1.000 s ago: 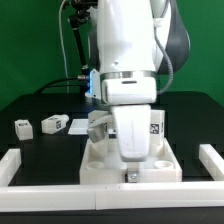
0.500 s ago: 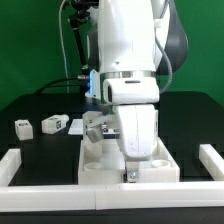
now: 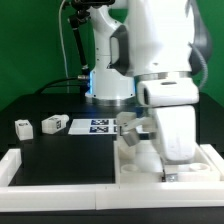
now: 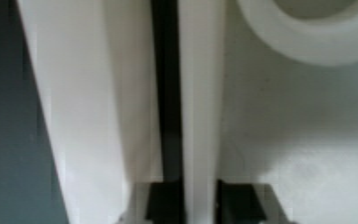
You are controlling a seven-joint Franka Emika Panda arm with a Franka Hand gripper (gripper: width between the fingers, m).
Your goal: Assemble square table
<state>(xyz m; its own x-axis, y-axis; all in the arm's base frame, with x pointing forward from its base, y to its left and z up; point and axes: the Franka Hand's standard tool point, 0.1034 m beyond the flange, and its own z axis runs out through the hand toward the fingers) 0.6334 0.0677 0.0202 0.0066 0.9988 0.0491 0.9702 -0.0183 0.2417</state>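
Observation:
The square table's white slab (image 3: pixel 135 163) lies flat against the front rail, toward the exterior view's right. My gripper (image 3: pixel 170 178) comes down on its near edge and is shut on that thin wall. In the wrist view the two dark fingers (image 4: pixel 158 206) clamp the white edge (image 4: pixel 197 120), my gripper (image 4: pixel 197 205) centred on it, and a round corner socket (image 4: pixel 314 28) shows beside it. Two small white tagged legs (image 3: pixel 23 127) (image 3: pixel 52 125) lie on the black table at the exterior view's left. A tagged white piece (image 3: pixel 128 127) rises at the slab's far side; whether it is attached is hidden.
The marker board (image 3: pixel 92 127) lies flat behind the slab's left side. A white L-shaped border rail (image 3: pixel 55 176) runs along the front and up the left, and another rail (image 3: pixel 216 158) closes the right. The arm's base (image 3: pixel 110 85) stands at the back.
My arm has moved toward the exterior view's right, and the slab has slid along the front rail with it. The two legs on the left have not moved.

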